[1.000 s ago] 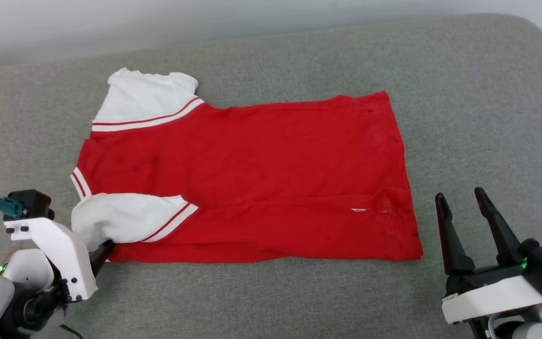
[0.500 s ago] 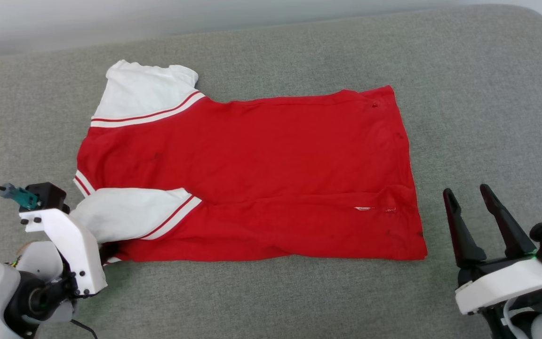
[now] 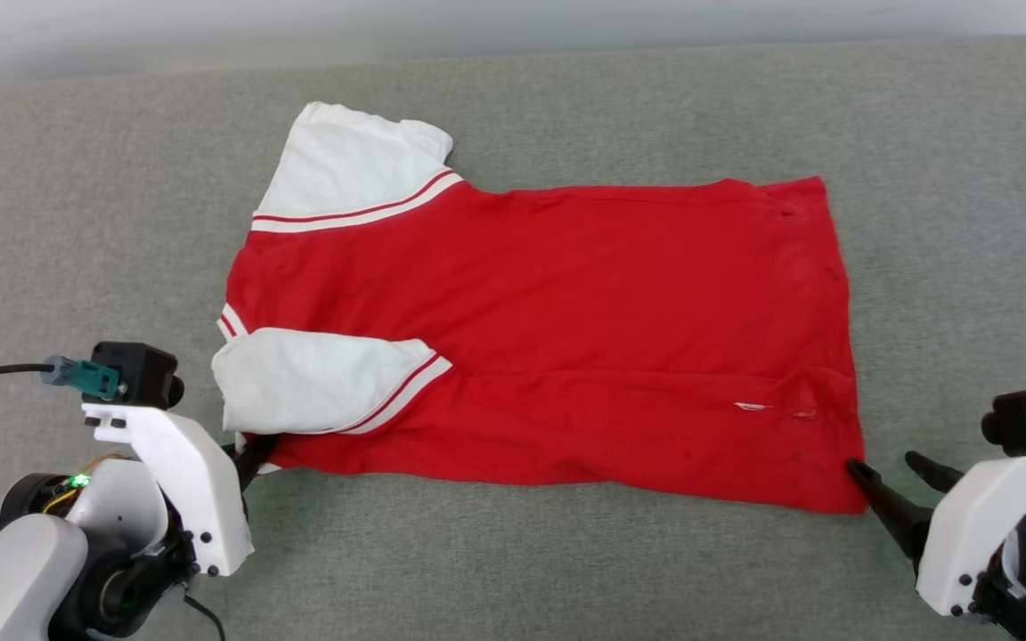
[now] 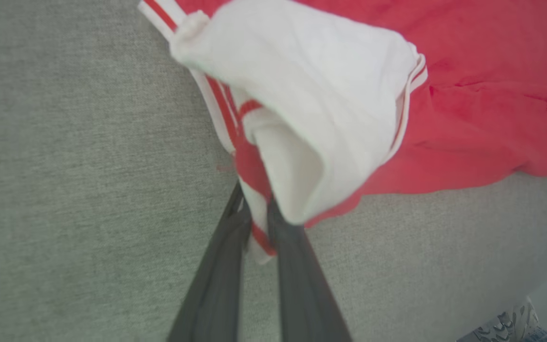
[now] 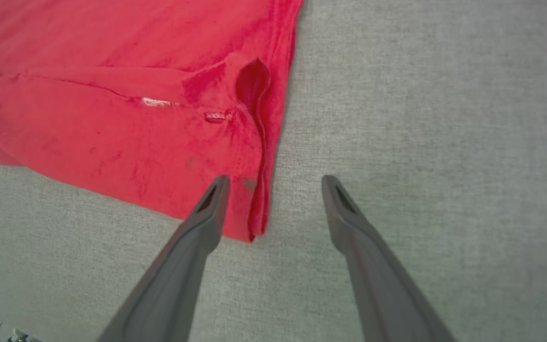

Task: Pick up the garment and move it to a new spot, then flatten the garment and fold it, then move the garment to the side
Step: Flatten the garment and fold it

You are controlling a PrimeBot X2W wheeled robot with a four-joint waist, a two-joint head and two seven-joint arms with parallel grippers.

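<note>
The garment (image 3: 566, 338), red with white short sleeves and striped trim, lies spread flat on the grey padded surface, sleeves to the left and hem to the right. My left gripper (image 3: 255, 454) sits at its near-left corner under the near sleeve. In the left wrist view the left gripper (image 4: 257, 213) is shut on the striped edge of the garment (image 4: 330, 95). My right gripper (image 3: 891, 467) stands open at the near-right hem corner. In the right wrist view the right gripper (image 5: 273, 183) straddles that corner of the garment (image 5: 136, 95), one finger over the red cloth.
The grey padded surface (image 3: 513, 570) stretches wide around the garment, with a pale wall (image 3: 210, 36) along its far edge. In the left wrist view the surface's edge (image 4: 539, 280) drops off at the lower right, with a shoe (image 4: 515, 327) on the floor below.
The camera has shifted, so the whole picture sits further right. My left gripper has shut on the near-left corner. My right gripper has tipped down and come in to the near-right hem corner.
</note>
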